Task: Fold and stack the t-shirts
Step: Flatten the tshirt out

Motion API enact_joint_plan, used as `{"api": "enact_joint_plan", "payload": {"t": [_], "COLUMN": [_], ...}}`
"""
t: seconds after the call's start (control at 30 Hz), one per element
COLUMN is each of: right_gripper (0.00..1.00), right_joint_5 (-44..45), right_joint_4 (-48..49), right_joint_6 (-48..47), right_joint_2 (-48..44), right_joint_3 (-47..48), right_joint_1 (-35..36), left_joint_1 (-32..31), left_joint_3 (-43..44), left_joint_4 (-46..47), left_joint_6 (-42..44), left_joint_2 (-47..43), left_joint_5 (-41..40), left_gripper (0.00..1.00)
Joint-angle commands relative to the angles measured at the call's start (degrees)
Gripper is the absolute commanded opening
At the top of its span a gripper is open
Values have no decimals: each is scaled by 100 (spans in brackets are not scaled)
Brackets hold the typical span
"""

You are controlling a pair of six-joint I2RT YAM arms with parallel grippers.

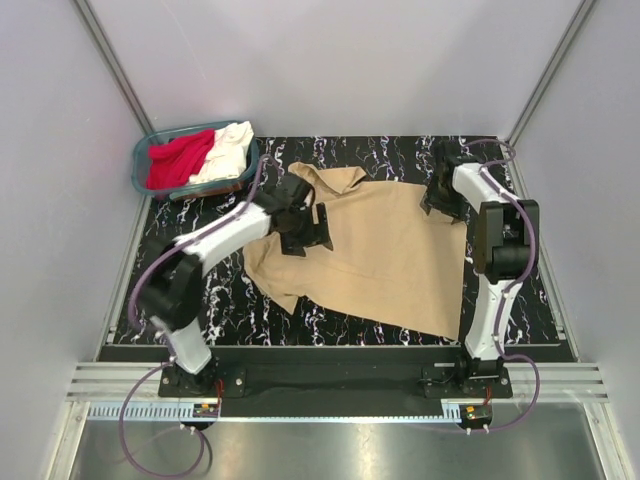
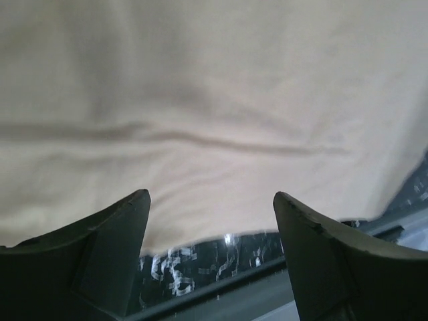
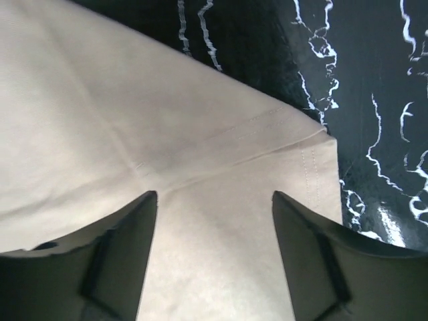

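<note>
Soft even overhead light in my top view, glare on the steel strip (image 1: 320, 445) at the near edge, my left arm (image 1: 215, 240) motion-blurred, left wrist view hazy and washed out over the tan shirt (image 2: 214, 100), right wrist view crisp

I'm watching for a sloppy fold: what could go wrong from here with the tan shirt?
1. The right pincer stands open over the hemmed corner of the tan shirt; closing there may catch only the hem, and it could slip out.
2. The left pincer hangs open by a wrinkle near the shirt's edge; a pinch there might bunch the fabric and skew the fold.
</note>
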Motion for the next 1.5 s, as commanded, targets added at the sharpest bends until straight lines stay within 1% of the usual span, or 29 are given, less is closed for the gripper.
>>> {"api": "enact_joint_plan", "payload": {"t": [0.0, 0.03, 0.07, 0.1, 0.13, 0.17, 0.23, 0.3, 0.33, 0.37, 0.4, 0.5, 0.57, 0.7, 0.77, 0.83, 0.87, 0.97, 1.0, 1.03, 1.07, 1.1, 1.13, 1.2, 1.23, 1.33, 1.37, 1.4, 1.47], "right_gripper": [79, 82, 84, 86, 90, 95, 95, 95, 94, 91, 90, 85, 85, 84, 84, 84, 84, 85, 84, 85, 85, 85, 84, 83, 83, 83, 83, 83, 83], "right_joint_5": [-601, -769, -1066, -1208, -1340, -1577, -1990, -2368, -2474, -2545, -2589, -2853, -2950, -3012, -2977, -3011, -3012, -2968, -2942, -2872, -2819, -2749, -2670, -2599, -2520, -2423, -2414, -2397, -2291], "right_joint_4": [-748, -801, -845, -933, -960, -960, -943, -820, -767, -723, -636, -425, -406, -415, -406, -424, -433, -433, -442, -424, -424, -372, -319, -205, -161, -46, -29, -20, -29], "right_joint_6": [-615, -624, -563, -545, -527, -519, -466, -308, -264, -150, -88, 97, 141, 79, 105, 123, 158, 263, 281, 299, 351, 369, 387, 413, 413, 422, 422, 431, 404], "right_joint_2": [-505, -803, -962, -1138, -1488, -1656, -2208, -2797, -2983, -3159, -3474, -3845, -4031, -4320, -4479, -4514, -4532, -4558, -4524, -4488, -4436, -4296, -4216, -3919, -3812, -3417, -3329, -3180, -3074], "right_joint_3": [360, 308, 90, -34, -192, -559, -965, -1607, -1809, -2203, -2398, -3128, -3496, -3736, -3753, -3736, -3718, -3753, -3762, -3780, -3788, -3789, -3771, -3727, -3649, -3456, -3402, -3341, -3218], "right_joint_1": [18, 27, 27, 18, 44, 53, 97, 246, 247, 334, 370, 431, 432, 431, 431, 423, 431, 431, 431, 431, 440, 432, 431, 431, 449, 432, 431, 431, 431], "left_joint_1": [18, 27, 27, 36, 45, 97, 202, 361, 370, 361, 370, 361, 361, 361, 405, 423, 458, 685, 773, 853, 984, 1029, 1073, 1275, 1362, 1863, 2134, 2241, 2330], "left_joint_3": [-508, -755, -1028, -1518, -1758, -2169, -2540, -2980, -3086, -3305, -3420, -3772, -3895, -3869, -3817, -3738, -3642, -3475, -3439, -3404, -3325, -3272, -3228, -3061, -3035, -3026, -3034, -3026, -2842], "left_joint_4": [-556, -565, -557, -557, -548, -530, -539, -530, -513, -365, -259, 137, 277, 375, 497, 577, 577, 393, 253, -53, -221, -379, -720, -1126, -1415, -1917, -2006, -2085, -2287], "left_joint_6": [224, 136, -82, -180, -277, -452, -672, -1216, -1218, -1436, -1551, -1947, -2114, -1975, -1887, -1747, -1676, -1386, -1324, -1176, -1079, -973, -772, -639, -499, -367, -331, -287, -234], "left_joint_2": [-1576, -1857, -2417, -2675, -2912, -3358, -3695, -4020, -4092, -4153, -4250, -4277, -4224, -3900, -3559, -3294, -2997, -2678, -2695, -2765, -2870, -3158, -3309, -3756, -3915, -4310, -4364, -4417, -4523], "left_joint_5": [-77, 10, 159, 195, 222, 274, 397, 477, 407, 302, 284, 144, -32, -612, -692, -692, -744, -832, -893, -990, -1243, -1359, -1482, -1869, -1931, -2002, -2010, -2036, -2351], "left_gripper": [81, 81, 81, 81, 81, 80, 81, 82, 82, 81, 80, 71, 70, 70, 66, 65, 63, 42, 23, 14, 10, 9, 9, 10, 15, 27, 37, 39, 42]}}
